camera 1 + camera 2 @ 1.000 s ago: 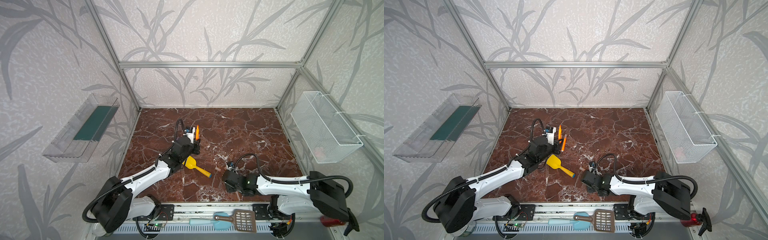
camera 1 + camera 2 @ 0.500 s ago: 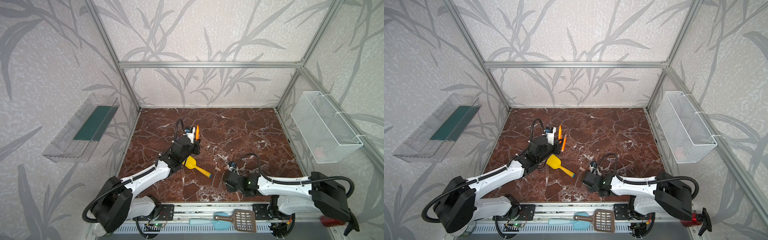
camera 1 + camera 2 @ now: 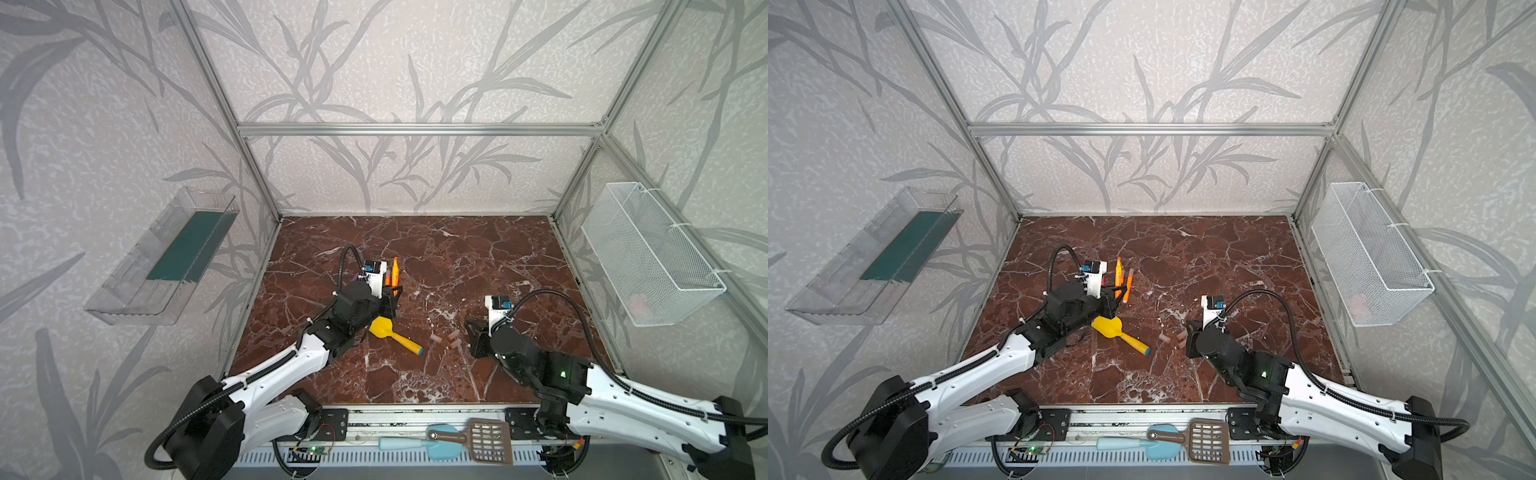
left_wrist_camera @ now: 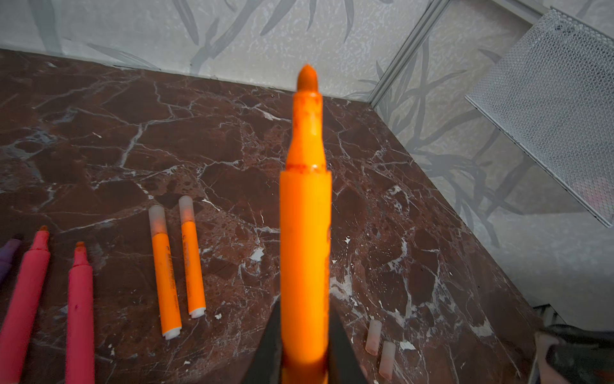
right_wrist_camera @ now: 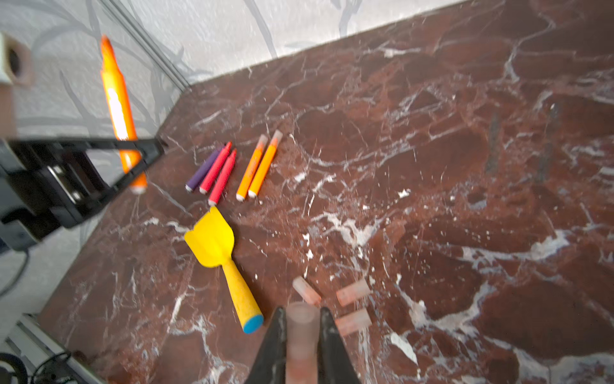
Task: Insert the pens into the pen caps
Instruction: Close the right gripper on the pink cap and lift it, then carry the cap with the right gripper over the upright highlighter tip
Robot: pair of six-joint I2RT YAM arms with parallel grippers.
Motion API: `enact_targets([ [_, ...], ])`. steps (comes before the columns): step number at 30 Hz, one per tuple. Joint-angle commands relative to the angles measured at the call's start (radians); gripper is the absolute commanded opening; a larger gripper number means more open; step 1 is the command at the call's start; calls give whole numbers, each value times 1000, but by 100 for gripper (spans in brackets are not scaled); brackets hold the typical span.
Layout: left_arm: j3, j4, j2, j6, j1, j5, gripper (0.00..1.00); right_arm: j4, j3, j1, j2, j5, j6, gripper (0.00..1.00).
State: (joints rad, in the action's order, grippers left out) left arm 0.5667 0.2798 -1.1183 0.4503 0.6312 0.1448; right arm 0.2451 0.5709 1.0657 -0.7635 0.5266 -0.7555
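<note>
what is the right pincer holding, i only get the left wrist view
Observer: The right pincer is shut on one pen cap.
Operator: how many caps lie loose
Observer: Three loose caps lie on the table just ahead of that pincer. Your view shows only two.
Operator: anything else near them
Observer: A yellow toy shovel lies flat between those caps and the pens lying in a row.
</note>
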Motion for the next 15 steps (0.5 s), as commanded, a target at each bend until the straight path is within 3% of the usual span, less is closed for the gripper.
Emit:
enact_targets([
  [1, 14, 66, -17, -12, 6, 119, 0, -136, 87, -98, -52, -60, 91, 0],
  [6, 4, 127, -38, -14, 17, 188, 0, -229, 170, -212, -181, -256, 76, 0],
  [15, 10, 171, -66, -1, 33, 256, 0, -497, 217, -217, -362, -390, 147, 0],
])
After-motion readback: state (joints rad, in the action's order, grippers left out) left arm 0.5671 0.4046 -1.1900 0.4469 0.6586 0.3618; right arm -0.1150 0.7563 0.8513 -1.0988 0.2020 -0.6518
